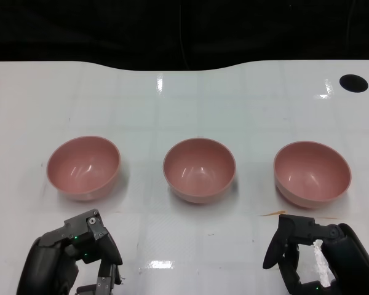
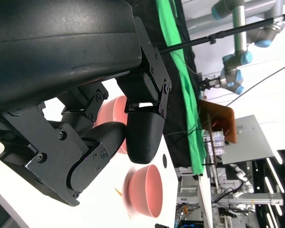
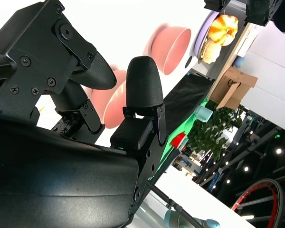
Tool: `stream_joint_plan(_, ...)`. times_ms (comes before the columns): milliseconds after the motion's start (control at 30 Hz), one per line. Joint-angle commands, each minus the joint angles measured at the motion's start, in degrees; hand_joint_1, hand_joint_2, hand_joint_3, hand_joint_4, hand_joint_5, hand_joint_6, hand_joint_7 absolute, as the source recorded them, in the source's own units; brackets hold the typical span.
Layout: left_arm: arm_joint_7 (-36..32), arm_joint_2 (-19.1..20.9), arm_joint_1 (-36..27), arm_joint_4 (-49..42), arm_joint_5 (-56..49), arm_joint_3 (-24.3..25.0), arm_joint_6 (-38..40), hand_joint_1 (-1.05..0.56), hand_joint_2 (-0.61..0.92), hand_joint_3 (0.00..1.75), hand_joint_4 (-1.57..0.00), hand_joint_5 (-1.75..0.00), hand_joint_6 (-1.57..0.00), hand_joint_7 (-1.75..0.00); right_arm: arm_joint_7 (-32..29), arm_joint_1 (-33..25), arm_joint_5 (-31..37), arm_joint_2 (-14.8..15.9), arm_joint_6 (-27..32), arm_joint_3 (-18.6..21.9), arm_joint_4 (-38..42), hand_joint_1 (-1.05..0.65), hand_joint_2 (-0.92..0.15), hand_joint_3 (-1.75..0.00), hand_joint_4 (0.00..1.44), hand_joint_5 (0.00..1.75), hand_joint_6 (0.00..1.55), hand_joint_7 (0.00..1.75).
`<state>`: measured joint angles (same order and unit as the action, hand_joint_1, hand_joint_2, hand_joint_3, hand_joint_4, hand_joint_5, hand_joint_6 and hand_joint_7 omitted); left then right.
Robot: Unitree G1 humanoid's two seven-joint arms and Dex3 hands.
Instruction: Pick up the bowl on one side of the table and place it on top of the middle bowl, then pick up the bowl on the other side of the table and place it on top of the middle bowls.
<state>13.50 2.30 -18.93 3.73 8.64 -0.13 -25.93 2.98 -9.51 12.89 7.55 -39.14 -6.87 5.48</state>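
Only overhead, three bowls (image 1: 199, 169) abreast.

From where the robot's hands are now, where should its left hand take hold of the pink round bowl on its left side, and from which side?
Grip the near rim of the left pink round bowl, approaching from the robot's side with the left hand. The bowl sits upright and open with a thin rim, so one finger can probably go inside and the others outside.
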Motion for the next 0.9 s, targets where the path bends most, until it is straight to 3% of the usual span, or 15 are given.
stream_joint_plan(33,0.14,0.61,-0.45,1.13,0.65,0.40,0.78,-0.13,0.30,1.50,-0.91,-1.65,-0.87,-1.47,-0.07,-0.16,-0.18,0.86,0.06,0.37,-0.34,-0.02,-0.18,-1.65,0.90,1.74,0.86,1.31)
stream_joint_plan(667,-0.02,0.48,-0.07,1.01,0.53,0.37,1.12,-0.13,0.31,1.49,-0.91,-1.65,-0.87,-1.47,-0.34,0.11,0.21,1.14,1.60,0.84,-0.74,-0.02,-0.21,-1.60,0.89,1.74,0.85,1.30)
stream_joint_plan(767,0.13,0.45,0.15,0.53,0.38,0.40,0.33,-0.13,0.31,1.49,-0.91,-1.65,-0.87,-1.47,-0.35,-0.05,-0.36,0.88,2.25,0.89,-0.96,-0.03,-0.24,-1.55,0.88,1.74,0.84,1.28)
stream_joint_plan(900,0.05,0.51,0.42,-0.39,-0.63,0.48,-1.96,-0.11,0.31,1.52,-0.90,-1.66,-0.86,-1.48,-0.39,-0.25,-1.16,0.46,2.96,0.90,-1.57,-0.03,-0.38,-1.26,0.76,1.56,0.78,1.12)
